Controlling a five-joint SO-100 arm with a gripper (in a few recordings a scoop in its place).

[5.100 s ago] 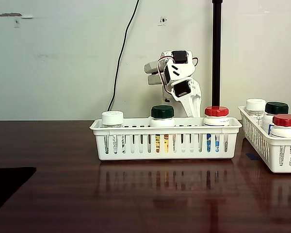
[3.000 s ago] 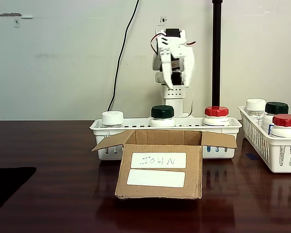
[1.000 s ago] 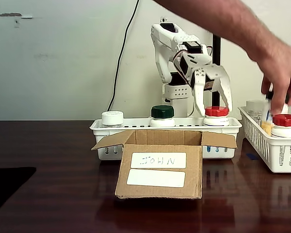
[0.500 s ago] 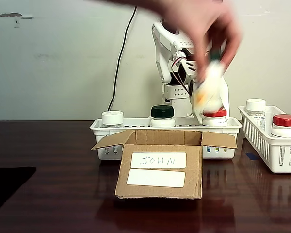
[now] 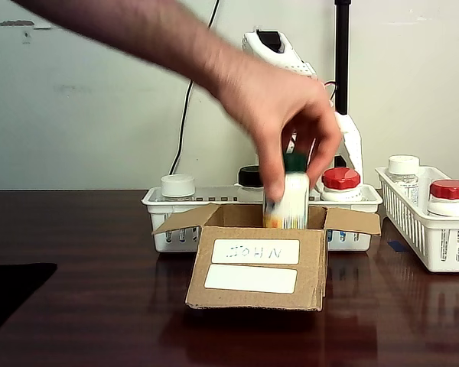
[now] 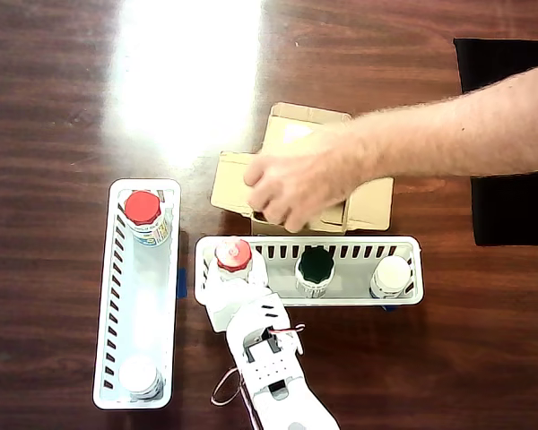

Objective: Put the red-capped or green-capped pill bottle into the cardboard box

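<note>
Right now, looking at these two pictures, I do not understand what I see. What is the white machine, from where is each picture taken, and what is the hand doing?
The white machine is a small robot arm. Its gripper ends in two fingers, which reach around the red-capped pill bottle in the long white basket; whether they grip it I cannot tell. One picture is taken from the front at table height, the other from straight above. On the dark wooden table stand two white slotted baskets with pill bottles and an open cardboard box labelled "JOHN". A person's hand holds a green-capped pill bottle and lowers it into that box. A second basket holds another red-capped bottle and a white-capped one.
</note>
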